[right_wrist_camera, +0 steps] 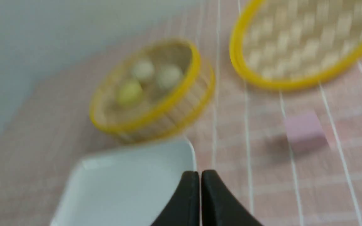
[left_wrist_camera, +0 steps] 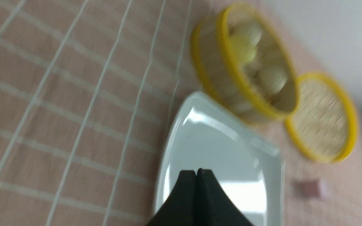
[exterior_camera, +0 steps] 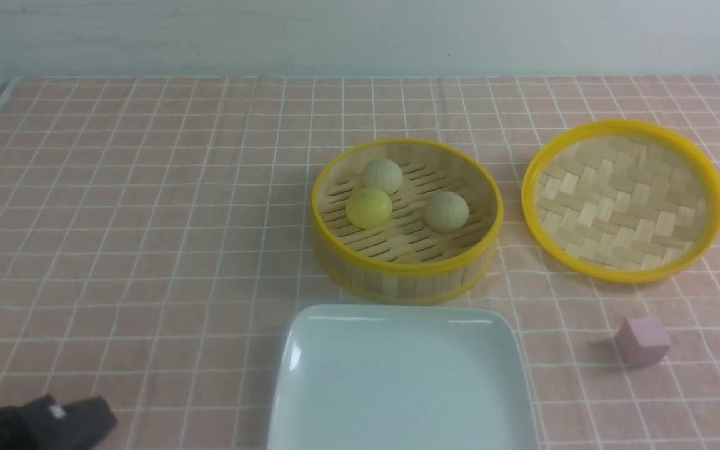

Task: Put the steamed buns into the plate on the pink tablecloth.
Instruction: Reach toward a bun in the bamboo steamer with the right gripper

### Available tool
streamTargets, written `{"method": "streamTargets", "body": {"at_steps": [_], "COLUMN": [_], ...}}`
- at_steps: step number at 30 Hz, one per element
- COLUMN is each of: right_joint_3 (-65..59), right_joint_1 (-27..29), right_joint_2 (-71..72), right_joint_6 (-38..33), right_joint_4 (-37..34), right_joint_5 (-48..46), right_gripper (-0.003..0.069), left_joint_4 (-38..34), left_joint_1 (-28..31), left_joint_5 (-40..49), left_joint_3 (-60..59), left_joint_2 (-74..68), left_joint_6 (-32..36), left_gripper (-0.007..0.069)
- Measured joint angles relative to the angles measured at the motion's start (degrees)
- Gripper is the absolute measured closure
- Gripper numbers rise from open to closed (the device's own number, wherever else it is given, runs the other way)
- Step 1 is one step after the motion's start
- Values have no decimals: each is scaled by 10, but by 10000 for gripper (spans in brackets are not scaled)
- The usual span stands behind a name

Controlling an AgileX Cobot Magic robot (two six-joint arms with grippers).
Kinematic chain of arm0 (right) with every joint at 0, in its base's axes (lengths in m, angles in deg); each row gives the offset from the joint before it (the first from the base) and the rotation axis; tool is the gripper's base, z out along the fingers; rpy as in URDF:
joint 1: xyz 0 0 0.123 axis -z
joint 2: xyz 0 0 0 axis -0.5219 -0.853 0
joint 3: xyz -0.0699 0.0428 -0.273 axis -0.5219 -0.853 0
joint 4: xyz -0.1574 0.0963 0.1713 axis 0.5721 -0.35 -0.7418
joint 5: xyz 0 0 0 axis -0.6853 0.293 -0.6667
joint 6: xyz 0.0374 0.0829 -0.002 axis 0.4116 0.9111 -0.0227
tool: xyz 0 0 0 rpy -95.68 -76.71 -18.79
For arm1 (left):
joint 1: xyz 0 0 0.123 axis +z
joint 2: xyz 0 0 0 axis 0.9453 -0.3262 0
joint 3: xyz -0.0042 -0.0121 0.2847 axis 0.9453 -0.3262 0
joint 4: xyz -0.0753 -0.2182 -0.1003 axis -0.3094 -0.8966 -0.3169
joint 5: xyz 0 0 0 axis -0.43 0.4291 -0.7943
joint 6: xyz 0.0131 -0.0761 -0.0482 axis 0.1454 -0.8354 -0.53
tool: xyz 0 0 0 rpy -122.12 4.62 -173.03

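Salmon-pink tablecloth with a thin white grid (exterior_camera: 147, 187) covers the whole desk; plain pale wall (exterior_camera: 360, 31) along the far edge. Left fingers (left_wrist_camera: 185, 188), right fingers (right_wrist_camera: 214, 188): both pressed together, holding nothing.

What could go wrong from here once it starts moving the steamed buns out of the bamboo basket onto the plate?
The yellow steamed bun sits right beside a pale beige steamed bun inside the round bamboo steamer basket, so grabbing one may nudge the other. The left fingers and right fingers are shut; unless opened first, they would likely just push a bun. The glossy white square plate has a shallow rim, so a dropped bun could roll off.
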Motion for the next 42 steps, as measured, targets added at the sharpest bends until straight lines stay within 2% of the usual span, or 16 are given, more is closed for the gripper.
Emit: {"method": "streamTargets", "body": {"at_steps": [1,3,7,8,10,13,17,19,23,24,27,31,34,37,40,42], "right_joint_3": [33,56,121,124,155,206,294,379,512,519,622,697,726,731,733,732], "right_joint_1": [0,0,-1,-2,-19,-58,-105,-142,-168,-169,-175,-176,-176,-176,-176,-177], "right_joint_2": [-74,-128,-297,-303,-371,-438,-524,-604,-716,-722,-809,-891,-945,-956,-932,-906], "right_joint_6": [-25,-50,-207,-215,-286,-309,-268,-207,-111,-106,-34,-4,-2,-2,-9,-17], "right_joint_4": [5,0,-129,-137,-208,-220,-178,-103,19,25,97,141,152,152,156,157], "right_joint_5": [-77,-121,-203,-206,-217,-192,-114,-55,-38,-37,-18,-1,-8,-24,-47,-75], "right_gripper": [662,662,652,652,648,637,615,584,498,492,389,341,415,573,643,647], "left_joint_4": [2,4,4,4,-1,-5,-5,-5,-5,-5,-5,-5,-5,-2,-1,1], "left_joint_1": [0,0,0,0,0,0,0,0,0,0,0,0,0,0,0,0], "left_joint_5": [47,80,127,127,122,111,99,89,88,88,82,74,65,51,42,41], "left_joint_3": [25,40,98,100,113,117,118,118,118,118,118,118,118,118,118,118], "left_joint_2": [-53,-96,-213,-217,-247,-270,-279,-279,-279,-279,-279,-280,-280,-280,-280,-280], "left_joint_6": [33,60,163,167,192,203,204,204,204,204,205,205,205,205,205,205], "left_gripper": [625,625,625,625,625,625,620,613,606,606,601,595,593,592,587,586]}}
